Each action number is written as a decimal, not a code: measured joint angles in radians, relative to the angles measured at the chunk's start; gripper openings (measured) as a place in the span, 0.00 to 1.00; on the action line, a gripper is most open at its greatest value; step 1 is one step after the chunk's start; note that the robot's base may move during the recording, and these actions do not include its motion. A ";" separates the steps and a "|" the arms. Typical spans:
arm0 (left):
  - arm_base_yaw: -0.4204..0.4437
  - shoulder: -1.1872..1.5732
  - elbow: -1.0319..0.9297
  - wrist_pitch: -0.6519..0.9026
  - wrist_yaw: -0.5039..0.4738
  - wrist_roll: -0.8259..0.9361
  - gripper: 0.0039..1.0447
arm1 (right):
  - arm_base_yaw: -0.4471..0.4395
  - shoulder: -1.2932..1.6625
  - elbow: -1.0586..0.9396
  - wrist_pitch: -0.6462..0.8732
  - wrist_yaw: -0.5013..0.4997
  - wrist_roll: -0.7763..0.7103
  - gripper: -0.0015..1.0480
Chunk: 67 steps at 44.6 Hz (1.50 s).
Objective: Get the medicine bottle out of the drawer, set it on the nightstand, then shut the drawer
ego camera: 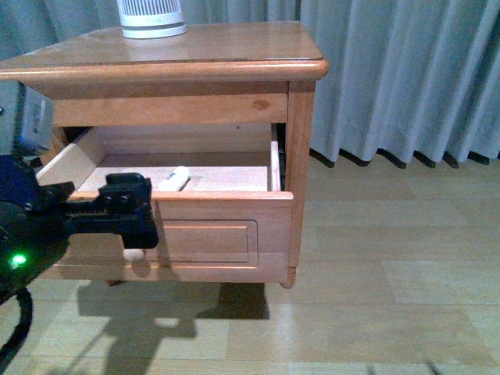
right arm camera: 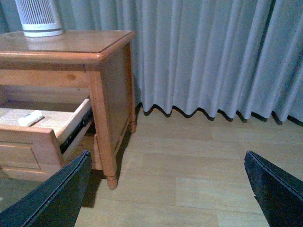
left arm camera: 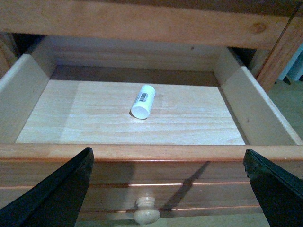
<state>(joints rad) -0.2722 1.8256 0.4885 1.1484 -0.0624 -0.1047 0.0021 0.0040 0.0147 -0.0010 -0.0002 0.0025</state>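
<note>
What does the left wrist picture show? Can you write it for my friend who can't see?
A small white medicine bottle lies on its side in the middle of an open wooden drawer. The left claw is open in front of it, near the round knob.

Grey-blue pleated curtains (ego camera: pixel 391 78) hang down to a pale wood-plank floor (ego camera: pixel 375 297), which carries soft shadows.

White slatted device (ego camera: pixel 151 19) — grey curtain (ego camera: pixel 391 70)
</note>
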 joint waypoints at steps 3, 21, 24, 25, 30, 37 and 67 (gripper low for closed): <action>0.001 -0.066 -0.032 -0.029 0.003 0.002 0.94 | 0.000 0.000 0.000 0.000 0.000 0.000 0.93; -0.017 -0.820 -0.253 -0.519 -0.024 -0.002 0.94 | 0.000 0.000 0.000 0.000 0.000 0.000 0.93; -0.024 -0.889 -0.264 -0.544 -0.023 -0.005 0.94 | 0.000 0.000 0.000 0.000 0.000 0.000 0.93; -0.024 -0.900 -0.264 -0.544 -0.024 -0.005 0.94 | 0.000 0.000 0.000 0.000 0.000 0.000 0.93; -0.016 -0.926 -0.329 -0.422 -0.200 0.063 0.73 | 0.000 0.000 0.000 0.000 0.001 0.000 0.93; 0.065 -1.062 -0.393 -0.488 -0.133 0.086 0.38 | 0.000 0.000 0.000 0.000 0.000 0.000 0.93; 0.268 -1.499 -0.479 -0.822 0.063 0.097 0.03 | 0.000 0.000 0.000 0.000 0.002 0.000 0.93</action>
<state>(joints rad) -0.0044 0.3264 0.0093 0.3267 0.0002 -0.0074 0.0025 0.0040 0.0147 -0.0013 0.0017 0.0029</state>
